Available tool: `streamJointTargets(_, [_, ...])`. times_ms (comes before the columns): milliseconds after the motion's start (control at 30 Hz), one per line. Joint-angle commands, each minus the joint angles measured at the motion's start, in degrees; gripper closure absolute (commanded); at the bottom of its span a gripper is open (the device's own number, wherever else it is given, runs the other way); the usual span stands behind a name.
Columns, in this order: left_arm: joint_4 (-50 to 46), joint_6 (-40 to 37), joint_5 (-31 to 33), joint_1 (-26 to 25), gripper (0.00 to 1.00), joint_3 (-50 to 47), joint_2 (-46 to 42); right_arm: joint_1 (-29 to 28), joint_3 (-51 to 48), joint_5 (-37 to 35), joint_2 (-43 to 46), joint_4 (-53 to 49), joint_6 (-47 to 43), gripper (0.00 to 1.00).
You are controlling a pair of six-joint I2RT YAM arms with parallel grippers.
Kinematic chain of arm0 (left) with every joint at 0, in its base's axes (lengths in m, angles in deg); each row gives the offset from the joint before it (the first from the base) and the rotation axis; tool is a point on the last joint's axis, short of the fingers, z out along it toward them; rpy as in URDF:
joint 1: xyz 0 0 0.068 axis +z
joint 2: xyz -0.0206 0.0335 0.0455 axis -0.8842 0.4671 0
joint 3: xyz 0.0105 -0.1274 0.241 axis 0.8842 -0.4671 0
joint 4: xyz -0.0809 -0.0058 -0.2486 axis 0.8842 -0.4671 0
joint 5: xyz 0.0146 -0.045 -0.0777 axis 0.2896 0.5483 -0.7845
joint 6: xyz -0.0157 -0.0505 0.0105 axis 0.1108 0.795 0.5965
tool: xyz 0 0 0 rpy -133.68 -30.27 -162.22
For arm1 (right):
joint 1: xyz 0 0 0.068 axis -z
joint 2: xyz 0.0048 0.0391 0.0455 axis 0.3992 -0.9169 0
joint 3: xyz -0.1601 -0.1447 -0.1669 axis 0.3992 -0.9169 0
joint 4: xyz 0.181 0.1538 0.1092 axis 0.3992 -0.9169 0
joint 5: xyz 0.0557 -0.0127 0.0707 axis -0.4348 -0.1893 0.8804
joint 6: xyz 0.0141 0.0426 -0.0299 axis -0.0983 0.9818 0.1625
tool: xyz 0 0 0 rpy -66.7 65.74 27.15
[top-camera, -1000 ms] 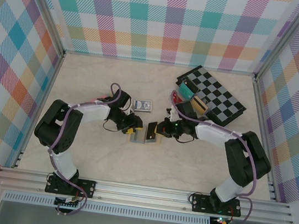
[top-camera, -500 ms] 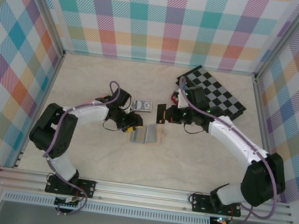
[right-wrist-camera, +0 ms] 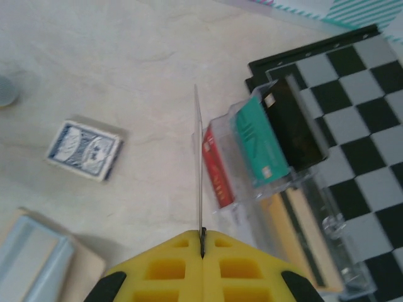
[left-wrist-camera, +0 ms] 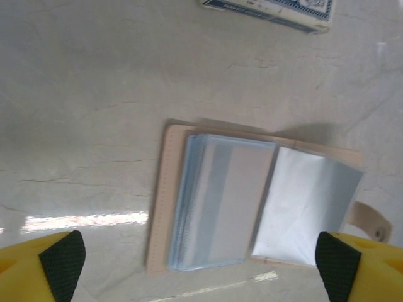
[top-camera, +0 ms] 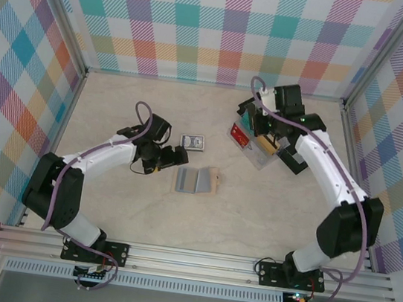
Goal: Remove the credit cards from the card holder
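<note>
The card holder (left-wrist-camera: 220, 201) is being recorded as lying opened flat on the table (top-camera: 252, 218), tan cover down and blue-grey sleeves up, just in front of the dark blue playing-card pack (right-wrist-camera: 85, 150). The left gripper (top-camera: 176, 158) is being held just beside the holder's left edge with its jaws spread wide and nothing between them; the holder is not being touched by it.

The right gripper (right-wrist-camera: 203, 238) is being kept closed on one thin card (right-wrist-camera: 199, 163), seen edge-on, so its colour cannot be told. That card is being held well clear of the holder, above the clear plastic rack (right-wrist-camera: 330, 229) of coloured cards at the edge of the checkerboard (top-camera: 297, 134).

One credit card is therefore being judged as extracted but not yet set down. Whether further cards are being retained in the sleeves cannot be told: the visible faces are being read as plain grey-blue only. Release of the held card and a check of the stacked sleeves are being judged as outstanding.
</note>
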Motion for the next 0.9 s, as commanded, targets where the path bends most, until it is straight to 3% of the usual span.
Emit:
streamJointTargets(0, [-3.24,-1.66,2.88,0.60,0.00,0.33,-2.06,1.63,5.93,0.39,-4.99,-3.41,-11.18,1.00])
streamJointTargets(367, [-4.69,-1.94,3.44,0.98,0.00,0.59,-1.69,6.12,20.13,3.79,-18.97,-8.30,-26.59,1.00])
streamJointTargets(867, [-4.59,-2.15,2.69,1.04,0.00,-0.33,-1.11,7.97,26.60,2.23,-27.57,-12.05,-28.28,1.00])
